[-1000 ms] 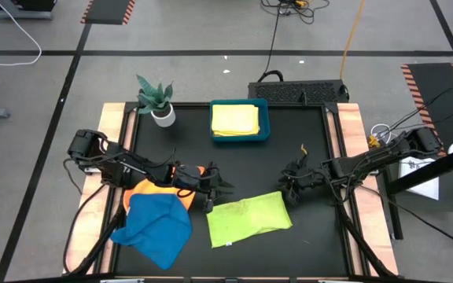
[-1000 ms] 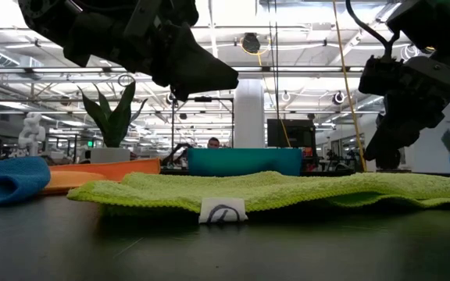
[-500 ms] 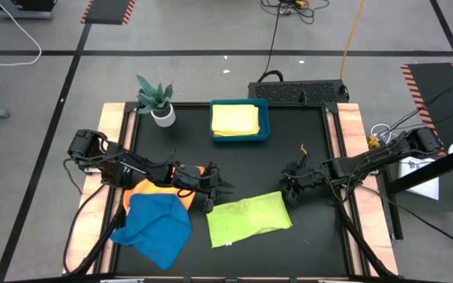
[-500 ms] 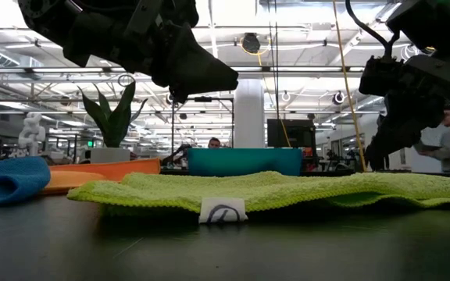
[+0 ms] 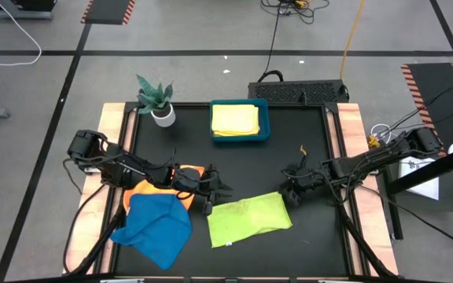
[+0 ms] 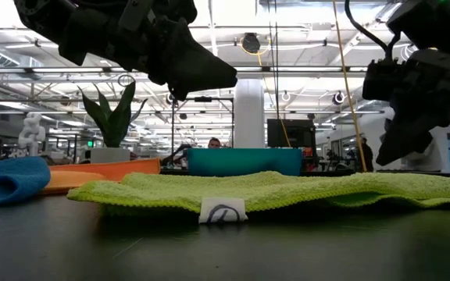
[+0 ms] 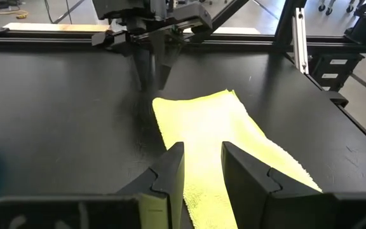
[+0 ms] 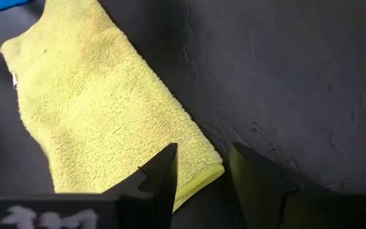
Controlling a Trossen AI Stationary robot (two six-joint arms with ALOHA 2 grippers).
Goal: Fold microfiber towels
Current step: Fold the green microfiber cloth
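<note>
Hovering over the black table (image 5: 234, 157), my 2 pincers flank the lime towel (image 5: 248, 219), which lies folded in a strip near the front edge, toward the middle. My left pincer (image 5: 217, 191) hangs just off the towel's left far corner, fingers spread a little with nothing between them; its wrist view shows the gap and the lime cloth (image 7: 224, 146) running away beneath, with my right arm's head beyond it. My right pincer (image 5: 289, 191) hangs by the towel's right far corner, also slightly parted and empty; its wrist view looks straight down on that corner (image 8: 100, 108).

From above I see what the low view only hints at: the blue towel (image 5: 157, 224) heaped on the orange towel (image 5: 156, 189) at the left, near my left arm, and a yellow towel (image 5: 235, 119) folded in the teal tray (image 5: 266, 118) at the far middle, with a plant (image 5: 156, 100) to its left. The low view shows both pincers (image 6: 209, 74) (image 6: 401, 144) clear above the cloth, not touching it, and a small white tag (image 6: 222, 211) at the towel's near edge.
</note>
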